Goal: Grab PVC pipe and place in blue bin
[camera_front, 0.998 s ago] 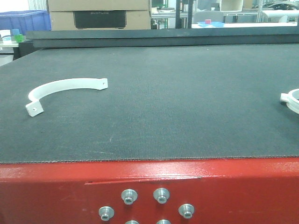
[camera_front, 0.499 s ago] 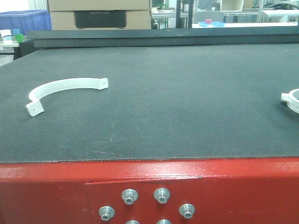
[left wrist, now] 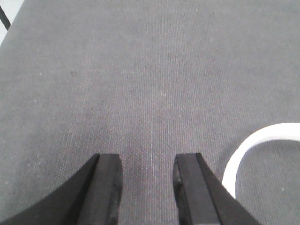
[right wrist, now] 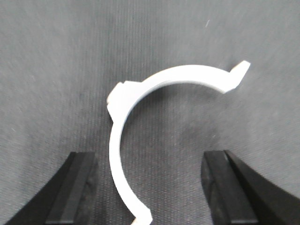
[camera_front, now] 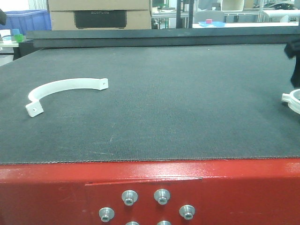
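White PVC pipe (right wrist: 187,74) flat on worktop (right wrist: 56,56), mid-frame between wide-apart right end effector (right wrist: 147,164); left end effector (left wrist: 147,161) apart, empty. Thin arc may slip when pinched.

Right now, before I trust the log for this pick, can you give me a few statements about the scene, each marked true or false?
1. The right fingers are open, with the right half-ring lying between them. True.
2. The left fingers grip the left half-ring. False: they are open over bare mat, and the half-ring lies beside them, untouched.
3. The mat is red. False: it is dark grey. Only the panel below its front edge is red.
4. Both half-rings lie on the mat. True.
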